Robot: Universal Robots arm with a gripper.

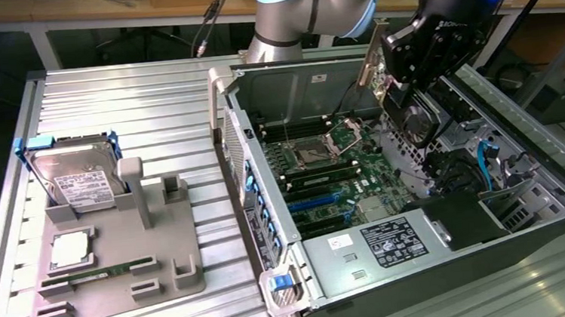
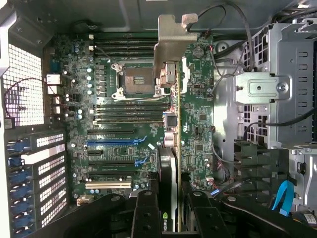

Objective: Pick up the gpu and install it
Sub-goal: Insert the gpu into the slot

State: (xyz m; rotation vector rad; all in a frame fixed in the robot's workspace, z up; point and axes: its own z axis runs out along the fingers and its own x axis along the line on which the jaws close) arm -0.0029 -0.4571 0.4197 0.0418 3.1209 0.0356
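At the upper right of the exterior view, the end effector point(image 1: 405, 81) clamps the graphics card point(image 1: 417, 121) and covers most of it. A brown edge and part of the fan face still show. The arm point(image 1: 311, 5) is cut off by the top edge, and the computer case point(image 1: 474, 280) by the bottom edge. The print on the hard drive point(image 1: 81, 186) label is too small to read. In the wrist view the graphics card point(image 2: 168, 171) appears edge-on with both faces unseen, and its bracket point(image 2: 171, 44) covers part of the motherboard point(image 2: 119, 99).

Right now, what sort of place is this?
Likely a robotics lab workcell for PC assembly: an open computer case, a parts fixture holding a hard drive, the gpu held in the jaws.
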